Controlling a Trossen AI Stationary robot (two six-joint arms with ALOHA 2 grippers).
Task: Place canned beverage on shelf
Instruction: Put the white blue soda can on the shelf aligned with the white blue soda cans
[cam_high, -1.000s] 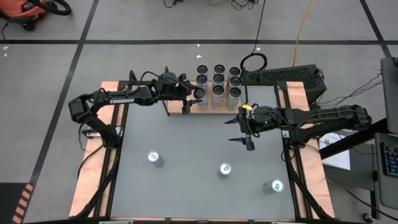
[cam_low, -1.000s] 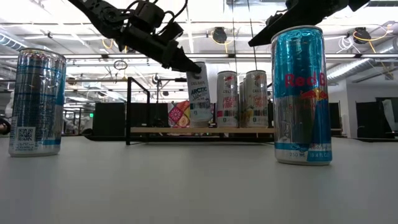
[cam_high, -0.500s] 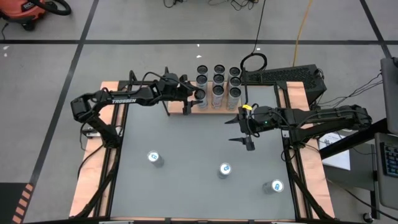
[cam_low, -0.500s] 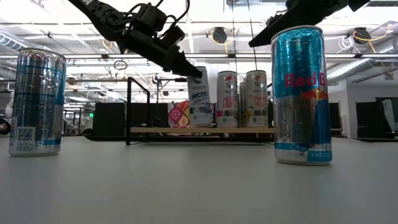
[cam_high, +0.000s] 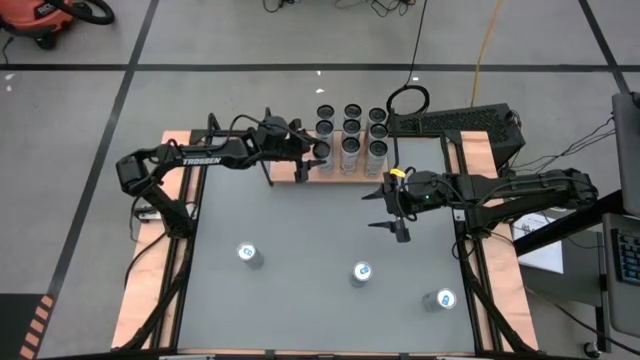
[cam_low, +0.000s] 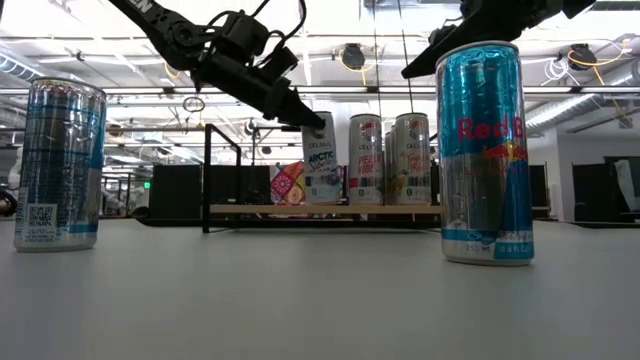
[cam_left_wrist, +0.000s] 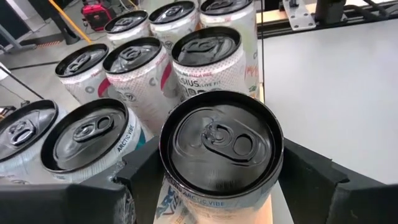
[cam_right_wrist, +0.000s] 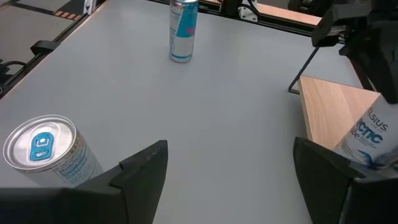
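My left gripper (cam_high: 316, 150) is shut on a white Arctic Vibe can (cam_left_wrist: 221, 146) at the left end of the shelf (cam_high: 335, 176), a light-wood board with black rod ends. In the low view the can (cam_low: 322, 160) stands about upright at the board (cam_low: 300, 209). Several other cans (cam_high: 352, 135) stand on their bases on the shelf behind and beside it. My right gripper (cam_high: 400, 212) hangs open above the table's right half, with nothing between its fingers (cam_right_wrist: 146, 165). My left gripper pinches the can's wall just under the top rim (cam_left_wrist: 168, 177) between its two fingers, one on each side. The fingers come from the table's left, slanting down. The can stays upright with its base at the shelf board; whether it rests there I cannot tell.
Three blue-topped cans stand on the grey table: near left (cam_high: 249, 254), near middle (cam_high: 361, 273), near right (cam_high: 441, 299). In the low view a Red Bull can (cam_low: 485, 150) and a silver can (cam_low: 60, 165) loom close. Bare board (cam_right_wrist: 329, 106) lies beside the held can.
My left gripper has sunk a little with the white can at the shelf's left end. The can, which leaned slightly before, now stands more upright.
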